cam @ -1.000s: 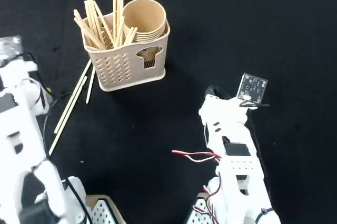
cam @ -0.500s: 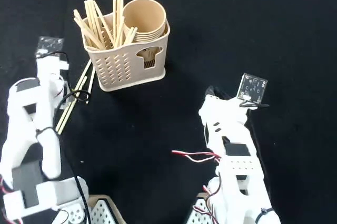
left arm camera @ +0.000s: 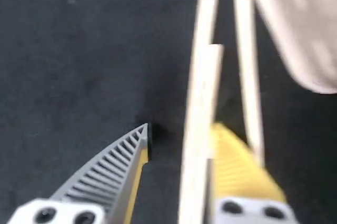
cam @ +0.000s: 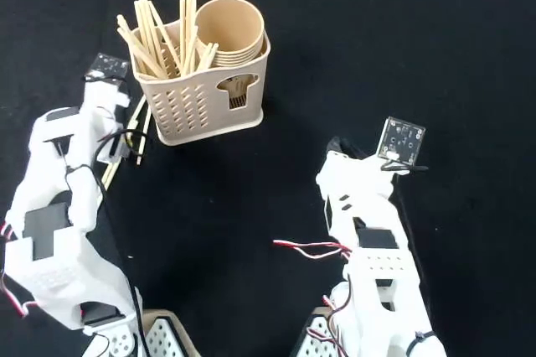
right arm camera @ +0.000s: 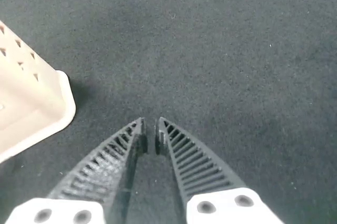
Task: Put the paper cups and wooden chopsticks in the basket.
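Between the parted jaws of the left gripper [left arm camera: 182, 129] lie loose wooden chopsticks [left arm camera: 202, 77], just beside the basket [left arm camera: 305, 34], seemingly lined up for pinching. The right gripper [right arm camera: 150, 132] hangs nearly closed, empty.

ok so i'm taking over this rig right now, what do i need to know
Left hand: open, low over the table, fingers either side of one of the loose chopsticks, not closed on it.
Right hand: shut, empty, above bare table near the basket.
Things: basket upright, with stacked paper cups and a bunch of chopsticks standing inside. The loose chopsticks lie on the table beside the basket.
Done: cups in, most chopsticks in.
Left: grasp the loose chopsticks and drop them in the basket.
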Tool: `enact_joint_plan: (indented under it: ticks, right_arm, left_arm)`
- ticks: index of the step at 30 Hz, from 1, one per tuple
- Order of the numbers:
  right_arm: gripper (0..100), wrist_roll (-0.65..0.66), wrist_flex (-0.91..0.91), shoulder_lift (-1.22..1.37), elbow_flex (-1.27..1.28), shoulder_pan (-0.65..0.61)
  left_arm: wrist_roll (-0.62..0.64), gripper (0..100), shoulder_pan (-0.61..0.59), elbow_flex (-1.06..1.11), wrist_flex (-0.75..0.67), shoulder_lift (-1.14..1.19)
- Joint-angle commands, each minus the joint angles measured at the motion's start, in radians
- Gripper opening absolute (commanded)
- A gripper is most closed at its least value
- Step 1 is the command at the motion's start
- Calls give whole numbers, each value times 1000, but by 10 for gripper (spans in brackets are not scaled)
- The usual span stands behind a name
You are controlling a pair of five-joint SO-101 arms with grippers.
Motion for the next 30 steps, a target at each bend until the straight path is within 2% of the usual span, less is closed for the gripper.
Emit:
enact_joint_plan:
  ticks: [1,3,8,22,26,30]
  right_arm:
    - [52,9,-23,-2,-2,-14]
    - [52,9,-23,-2,-2,-14]
    - [52,9,-23,-2,-2,-14]
    - [52,9,-23,-2,-2,-14]
    - [52,9,-23,-2,-2,-14]
    - [52,9,-23,-2,-2,-14]
  left_arm:
    - [-8,20,-1,-35,-8,-11]
    - [-8,48,-5,1,-15,-37]
    - [-8,29,-12,79,-15,-158]
    - [11,29,-140,285,-11,-733]
    - [212,29,-159,320,-18,-933]
    - [411,29,-185,386,-132,-1183]
